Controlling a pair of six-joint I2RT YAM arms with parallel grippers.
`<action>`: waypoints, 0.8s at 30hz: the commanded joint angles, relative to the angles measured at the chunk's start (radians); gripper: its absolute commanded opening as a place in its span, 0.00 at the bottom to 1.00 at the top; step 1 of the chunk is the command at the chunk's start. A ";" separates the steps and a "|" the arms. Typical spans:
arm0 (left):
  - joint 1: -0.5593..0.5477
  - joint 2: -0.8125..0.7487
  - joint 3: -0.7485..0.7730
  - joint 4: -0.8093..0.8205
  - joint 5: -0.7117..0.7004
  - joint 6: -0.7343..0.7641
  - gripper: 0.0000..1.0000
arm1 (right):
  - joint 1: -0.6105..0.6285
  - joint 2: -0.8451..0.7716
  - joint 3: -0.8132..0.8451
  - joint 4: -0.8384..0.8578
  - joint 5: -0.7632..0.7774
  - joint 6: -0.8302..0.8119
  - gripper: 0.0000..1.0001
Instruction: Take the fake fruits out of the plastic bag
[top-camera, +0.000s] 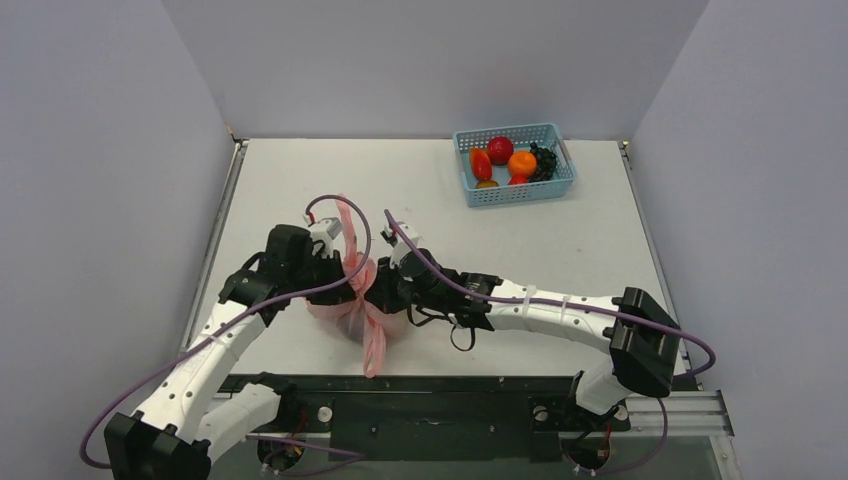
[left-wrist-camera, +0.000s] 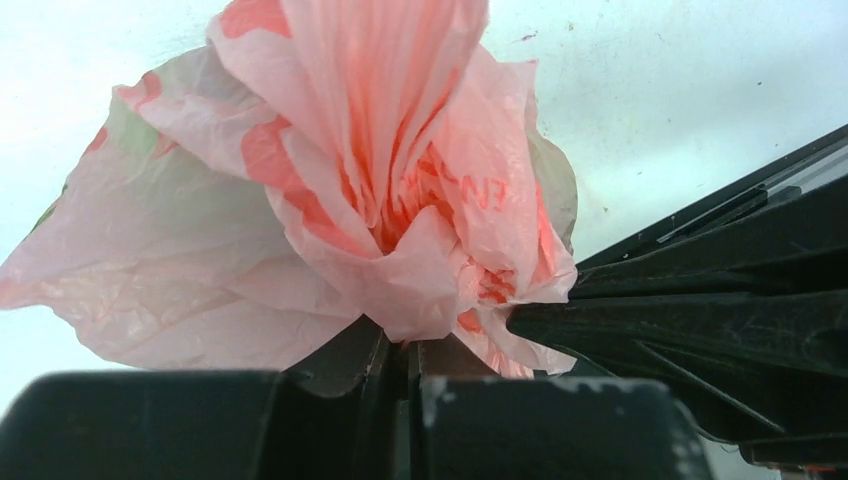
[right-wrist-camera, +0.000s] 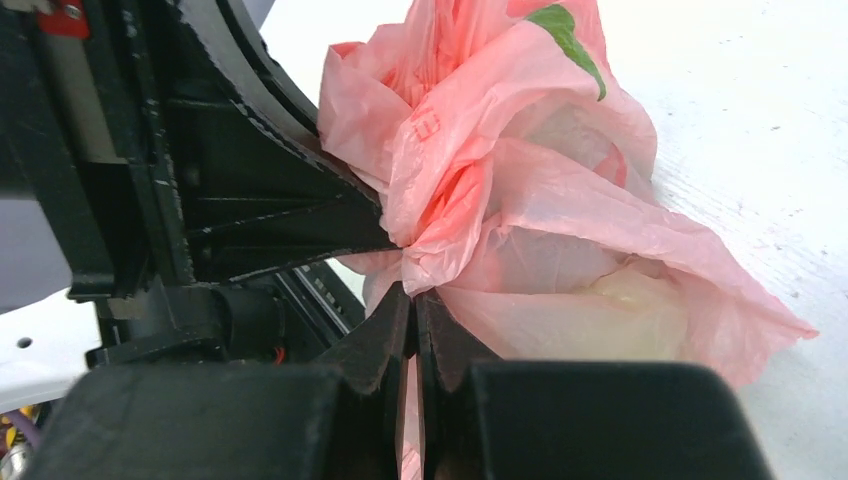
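Note:
The pink plastic bag (top-camera: 340, 308) lies bunched near the table's front edge, one handle (top-camera: 346, 218) pointing back and another (top-camera: 375, 348) trailing forward. My left gripper (top-camera: 352, 278) is shut on a gathered fold of the plastic bag (left-wrist-camera: 250, 220), its jaws pinched together (left-wrist-camera: 412, 345). Facing it from the right, my right gripper (top-camera: 388, 290) is shut on the same bunch of the plastic bag (right-wrist-camera: 560, 250), its tips meeting (right-wrist-camera: 412, 297). A pale yellow-green fake fruit (right-wrist-camera: 615, 300) shows through the plastic. Other fruits inside are hidden.
A light blue mesh basket (top-camera: 520, 193) stands at the back right, holding red and orange round fruits and a dark grape bunch (top-camera: 542, 163). Grey walls close in the table on three sides. The black rail runs along the front edge (top-camera: 430, 385).

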 joint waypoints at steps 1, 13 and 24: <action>-0.002 0.010 0.028 0.117 -0.019 0.062 0.00 | -0.024 -0.052 -0.027 0.042 -0.005 -0.038 0.00; -0.003 -0.099 -0.081 0.217 -0.164 0.083 0.00 | -0.061 -0.034 -0.010 -0.019 -0.099 -0.046 0.00; -0.006 -0.102 -0.081 0.189 -0.277 0.070 0.00 | -0.136 -0.165 -0.207 0.137 -0.168 0.041 0.00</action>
